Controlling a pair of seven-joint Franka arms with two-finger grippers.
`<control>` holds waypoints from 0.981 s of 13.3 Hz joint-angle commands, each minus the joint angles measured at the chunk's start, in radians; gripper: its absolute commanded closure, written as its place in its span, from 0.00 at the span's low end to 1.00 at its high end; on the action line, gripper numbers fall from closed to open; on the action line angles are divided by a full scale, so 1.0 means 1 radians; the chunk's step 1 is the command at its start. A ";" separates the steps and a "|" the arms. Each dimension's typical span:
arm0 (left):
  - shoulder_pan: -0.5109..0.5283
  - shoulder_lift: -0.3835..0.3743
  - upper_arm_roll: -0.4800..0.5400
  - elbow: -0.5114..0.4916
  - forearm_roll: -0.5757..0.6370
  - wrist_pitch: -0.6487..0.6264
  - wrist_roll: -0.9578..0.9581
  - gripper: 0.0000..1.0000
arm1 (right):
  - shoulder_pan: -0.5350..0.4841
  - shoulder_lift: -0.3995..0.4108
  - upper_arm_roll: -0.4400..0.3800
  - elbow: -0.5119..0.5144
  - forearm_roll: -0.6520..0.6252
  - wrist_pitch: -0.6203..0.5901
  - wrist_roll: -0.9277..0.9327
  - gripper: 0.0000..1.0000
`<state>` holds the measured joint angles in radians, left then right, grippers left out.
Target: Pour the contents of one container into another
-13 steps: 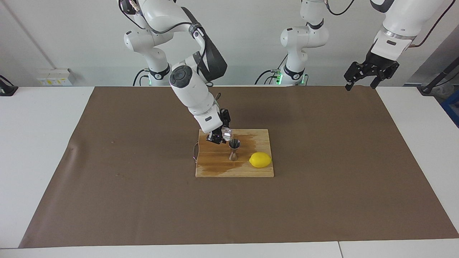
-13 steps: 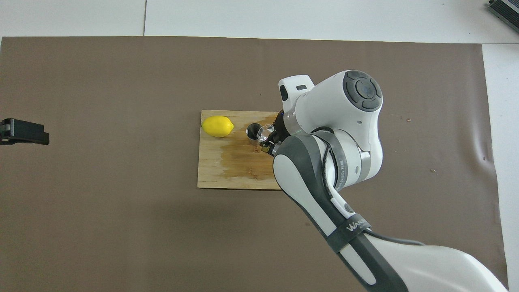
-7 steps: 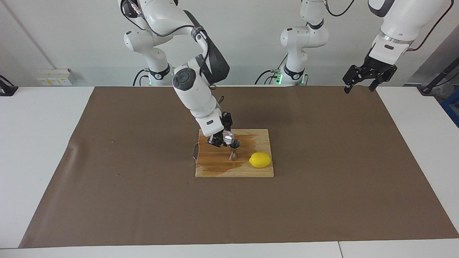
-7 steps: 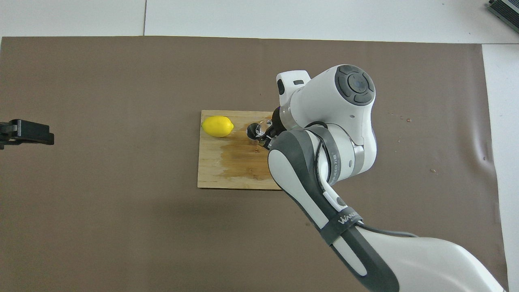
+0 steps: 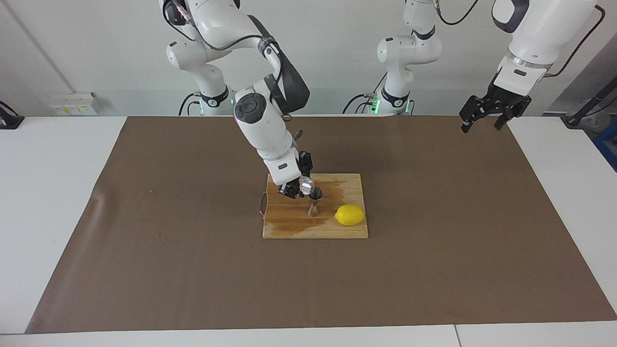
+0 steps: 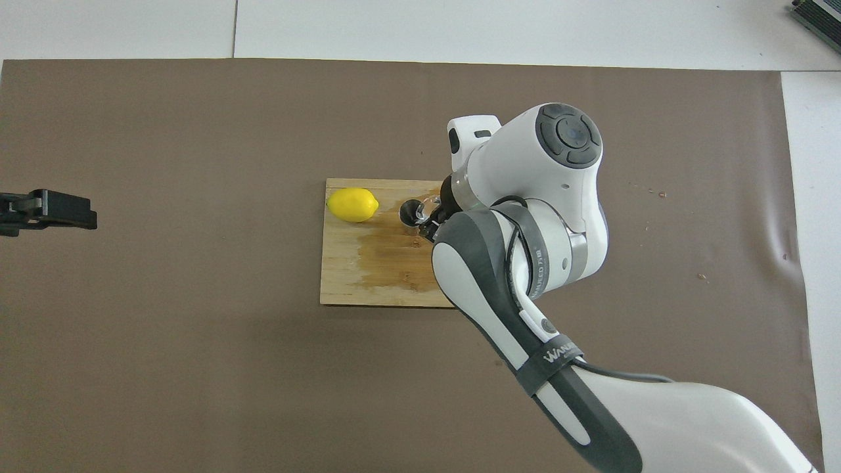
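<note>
The metal jigger (image 5: 314,201) stands upright on the wooden cutting board (image 5: 289,221), beside the lemon (image 5: 350,215). My right gripper (image 5: 298,187) is shut on the clear glass cup (image 5: 306,183) and holds it tipped over the jigger's open top. In the overhead view the cup (image 6: 428,209) lies against the jigger's rim (image 6: 410,211), and the right arm hides most of the gripper. My left gripper (image 5: 482,115) hangs open and empty over the mat's edge at the left arm's end.
The board has a dark wet stain (image 6: 394,253) on the side nearer to the robots. A brown mat (image 5: 193,270) covers the table. The lemon (image 6: 353,204) lies at the board's corner toward the left arm's end.
My right gripper moved the cup slightly closer to the jigger's top and kept it tipped. My left gripper drifted slightly inward over the mat.
</note>
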<state>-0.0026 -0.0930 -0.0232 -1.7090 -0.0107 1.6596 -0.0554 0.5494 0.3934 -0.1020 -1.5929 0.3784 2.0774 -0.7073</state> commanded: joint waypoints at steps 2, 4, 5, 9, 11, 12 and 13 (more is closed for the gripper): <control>0.007 -0.001 -0.003 -0.020 -0.012 0.019 -0.006 0.00 | 0.001 0.034 0.002 0.076 -0.047 -0.071 0.061 1.00; 0.006 -0.001 -0.003 -0.018 -0.012 0.017 -0.006 0.00 | 0.001 0.041 0.004 0.099 -0.058 -0.088 0.077 1.00; 0.006 -0.001 -0.003 -0.018 -0.012 0.022 -0.007 0.00 | 0.001 0.045 0.004 0.099 -0.059 -0.088 0.086 1.00; 0.007 -0.001 -0.003 -0.018 -0.012 0.008 -0.006 0.00 | 0.003 0.074 0.004 0.155 -0.081 -0.131 0.121 1.00; 0.009 -0.002 -0.003 -0.017 -0.012 0.006 -0.004 0.00 | 0.001 0.096 0.004 0.198 -0.096 -0.163 0.141 1.00; 0.007 -0.002 -0.003 -0.015 -0.012 0.006 -0.004 0.00 | 0.001 0.102 0.004 0.206 -0.099 -0.171 0.141 1.00; 0.006 -0.002 -0.003 -0.015 -0.012 0.006 -0.004 0.00 | 0.001 0.108 0.002 0.212 -0.099 -0.177 0.143 1.00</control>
<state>-0.0026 -0.0834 -0.0236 -1.7097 -0.0107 1.6606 -0.0555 0.5546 0.4639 -0.1022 -1.4424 0.3106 1.9372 -0.5963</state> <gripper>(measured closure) 0.000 0.515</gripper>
